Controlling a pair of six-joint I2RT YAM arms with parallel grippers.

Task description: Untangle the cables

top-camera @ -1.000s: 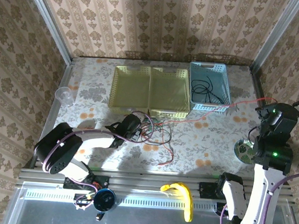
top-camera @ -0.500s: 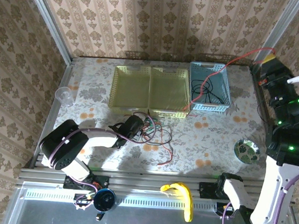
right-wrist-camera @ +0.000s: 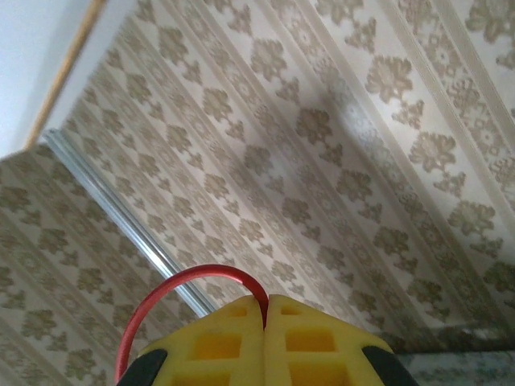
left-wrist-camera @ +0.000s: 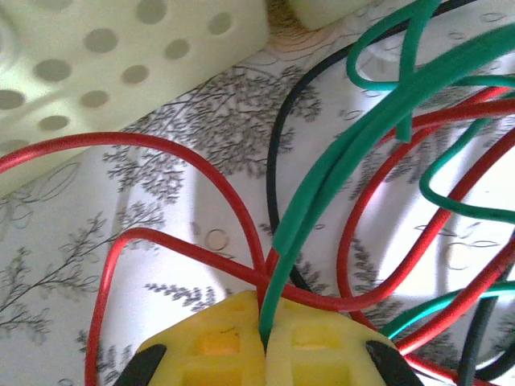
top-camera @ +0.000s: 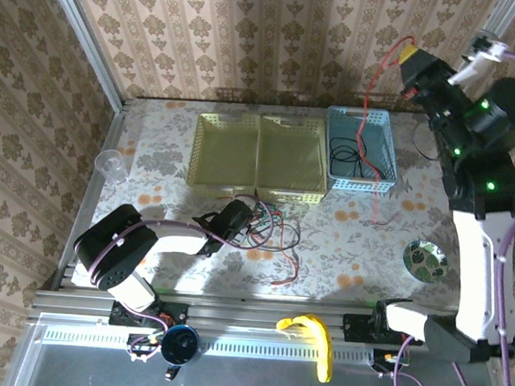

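Cables [top-camera: 268, 231] in red, green and black (a loose knot of loops) lie on the floral table [top-camera: 154, 150], just in front of the two yellow baskets [top-camera: 258, 158]. A blue basket [top-camera: 343, 113] beside them holds a coil of black cable [top-camera: 348, 155]. The left gripper [top-camera: 242, 218] rests low at the tangle's left edge; seen from its wrist, its yellow pads [left-wrist-camera: 322, 354] are pressed together on a green cable [left-wrist-camera: 354, 145], with red strands squeezed in alongside. The right gripper [top-camera: 407, 58] is high above the table's far right corner, its pads [right-wrist-camera: 322, 338] clamped on one red cable [right-wrist-camera: 197, 272]. That red cable [top-camera: 362, 134] hangs down across the blue basket toward the table.
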